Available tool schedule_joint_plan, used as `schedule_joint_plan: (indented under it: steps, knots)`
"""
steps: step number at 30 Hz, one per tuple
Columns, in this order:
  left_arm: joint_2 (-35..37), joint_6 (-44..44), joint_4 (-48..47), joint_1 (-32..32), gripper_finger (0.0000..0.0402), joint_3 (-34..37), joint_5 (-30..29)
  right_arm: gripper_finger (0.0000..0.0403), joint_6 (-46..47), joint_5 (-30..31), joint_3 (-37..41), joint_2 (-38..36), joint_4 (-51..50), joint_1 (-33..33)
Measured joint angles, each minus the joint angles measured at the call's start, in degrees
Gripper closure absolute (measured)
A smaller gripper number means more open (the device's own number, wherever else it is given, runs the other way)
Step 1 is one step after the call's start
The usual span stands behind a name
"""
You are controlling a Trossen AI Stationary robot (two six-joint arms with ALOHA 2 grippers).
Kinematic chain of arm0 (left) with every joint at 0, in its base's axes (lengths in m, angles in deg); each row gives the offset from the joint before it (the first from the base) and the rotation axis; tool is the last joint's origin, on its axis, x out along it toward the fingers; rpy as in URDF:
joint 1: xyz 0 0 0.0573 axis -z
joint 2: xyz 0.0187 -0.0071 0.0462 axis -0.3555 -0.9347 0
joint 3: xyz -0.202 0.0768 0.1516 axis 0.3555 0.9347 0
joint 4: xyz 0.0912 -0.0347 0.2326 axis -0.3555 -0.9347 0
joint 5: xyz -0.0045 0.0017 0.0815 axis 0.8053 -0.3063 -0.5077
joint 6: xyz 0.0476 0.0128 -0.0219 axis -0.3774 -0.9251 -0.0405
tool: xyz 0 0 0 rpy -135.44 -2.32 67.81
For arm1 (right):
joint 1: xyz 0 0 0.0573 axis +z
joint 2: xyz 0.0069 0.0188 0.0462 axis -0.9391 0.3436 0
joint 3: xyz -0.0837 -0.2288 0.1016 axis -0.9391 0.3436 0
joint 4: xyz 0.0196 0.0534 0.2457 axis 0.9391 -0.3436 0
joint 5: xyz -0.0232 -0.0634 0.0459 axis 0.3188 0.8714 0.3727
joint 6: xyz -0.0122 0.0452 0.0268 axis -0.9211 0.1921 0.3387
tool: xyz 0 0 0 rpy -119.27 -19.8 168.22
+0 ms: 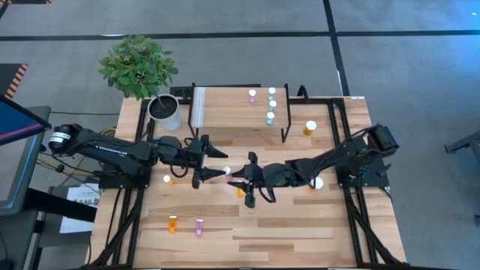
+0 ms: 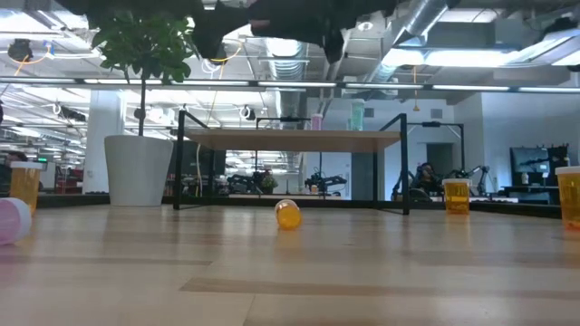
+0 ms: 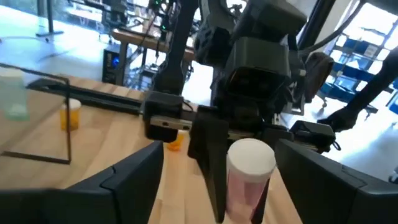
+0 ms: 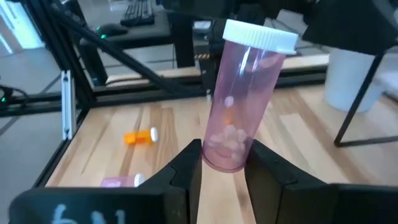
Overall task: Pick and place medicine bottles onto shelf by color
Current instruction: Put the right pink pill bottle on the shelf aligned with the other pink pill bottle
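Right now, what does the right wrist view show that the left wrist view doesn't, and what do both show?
Only the right wrist view shows the pink bottle's clear body with pills at its bottom, clamped between the right gripper's fingers, plus an orange bottle and another pink bottle lying on the table.

Only the left wrist view shows the left gripper's fingers spread wide either side of the cap, an upright orange bottle and a teal bottle.

Both show the same pink bottle, white cap on, held between the two arms.
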Motion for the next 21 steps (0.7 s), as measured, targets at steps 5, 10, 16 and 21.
schedule_joint_plan:
  steps: [5, 10, 16, 21]
  knots:
    - [-0.8, -0.1, 0.1, 0.0, 0.0102, 0.1, 0.0, 0.0284, 0.1, -0.2, 0.0, 0.2, 0.5, -0.1]
    - [-0.7, -0.1, 0.3, 0.0, 0.0102, 0.1, 0.5, 0.0284, -0.3, -0.2, 0.0, 0.2, 1.3, -0.1]
    - [-0.7, -0.5, -0.5, 0.0, 0.0102, 0.1, 1.7, 0.0284, -0.3, -0.2, 0.0, 0.2, 0.9, -0.1]
    - [-0.7, -0.5, -0.5, 0.0, 0.0102, 0.1, 1.5, 0.0284, -0.3, -0.2, 0.0, 0.2, 1.0, -0.1]
